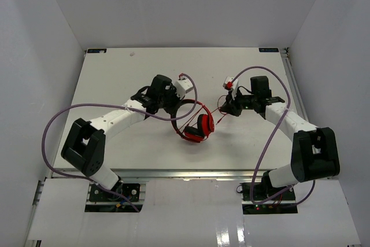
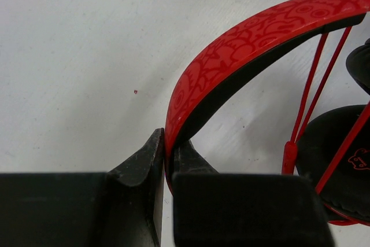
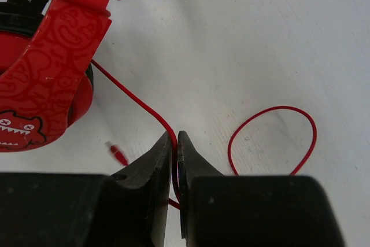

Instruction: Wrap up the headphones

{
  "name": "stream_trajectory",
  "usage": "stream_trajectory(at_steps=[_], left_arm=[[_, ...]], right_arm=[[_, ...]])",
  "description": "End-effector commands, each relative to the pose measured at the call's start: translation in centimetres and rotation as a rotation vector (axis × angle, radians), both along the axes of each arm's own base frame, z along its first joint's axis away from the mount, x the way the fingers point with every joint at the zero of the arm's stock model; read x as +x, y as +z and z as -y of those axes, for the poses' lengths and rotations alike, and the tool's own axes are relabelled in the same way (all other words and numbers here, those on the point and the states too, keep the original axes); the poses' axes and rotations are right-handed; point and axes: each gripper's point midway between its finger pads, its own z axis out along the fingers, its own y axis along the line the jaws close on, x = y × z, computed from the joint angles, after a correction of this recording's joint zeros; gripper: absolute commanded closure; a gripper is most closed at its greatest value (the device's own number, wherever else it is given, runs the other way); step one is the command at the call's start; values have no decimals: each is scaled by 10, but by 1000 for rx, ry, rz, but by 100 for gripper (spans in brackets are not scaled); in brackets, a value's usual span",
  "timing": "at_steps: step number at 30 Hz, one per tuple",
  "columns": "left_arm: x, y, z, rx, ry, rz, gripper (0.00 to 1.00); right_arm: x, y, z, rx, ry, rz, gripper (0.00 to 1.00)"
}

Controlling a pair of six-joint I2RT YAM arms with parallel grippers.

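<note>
The red headphones [image 1: 196, 125] are held up above mid-table. My left gripper [image 1: 171, 107] is shut on their red headband [image 2: 231, 56]; the fingers [image 2: 141, 160] pinch it partway along. A black ear pad [image 2: 341, 166] sits at the right, with cable strands [image 2: 315, 79] across it. My right gripper [image 1: 229, 108] is shut on the thin red cable [image 3: 139, 99], which runs from the ear cup [image 3: 40, 91] into the closed fingers [image 3: 199, 163]. A loop of cable [image 3: 277, 131] lies to the right. The small plug [image 3: 117, 153] dangles in the air left of the fingers.
Thick purple robot cables [image 1: 55, 122] arc over both arms, the right one [image 1: 277, 120] near the table's right edge. White walls enclose the white table [image 1: 133, 79] on three sides.
</note>
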Motion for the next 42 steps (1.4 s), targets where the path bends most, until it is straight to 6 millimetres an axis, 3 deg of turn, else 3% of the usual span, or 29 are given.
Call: stream_trajectory(at_steps=[1, 6, 17, 21, 31, 37, 42], left_arm=[[-6, -29, -12, 94, -35, -23, 100], [-4, -51, -15, 131, -15, -57, 100], [2, -66, -18, 174, 17, -75, 100], [1, -70, -15, 183, 10, -88, 100], [2, -69, -16, 182, 37, -91, 100], [1, -70, -13, 167, 44, -107, 100], [0, -69, -12, 154, 52, -116, 100]], right_arm=[[19, -6, 16, -95, -28, 109, 87], [17, -21, 21, -129, -34, 90, 87], [25, -40, 36, -221, -85, 86, 82], [38, -40, 45, -268, -140, 106, 71], [48, -35, 61, -326, -196, 130, 43], [49, -19, 70, -277, -223, 112, 36], [28, -42, 67, -279, -149, -30, 35]])
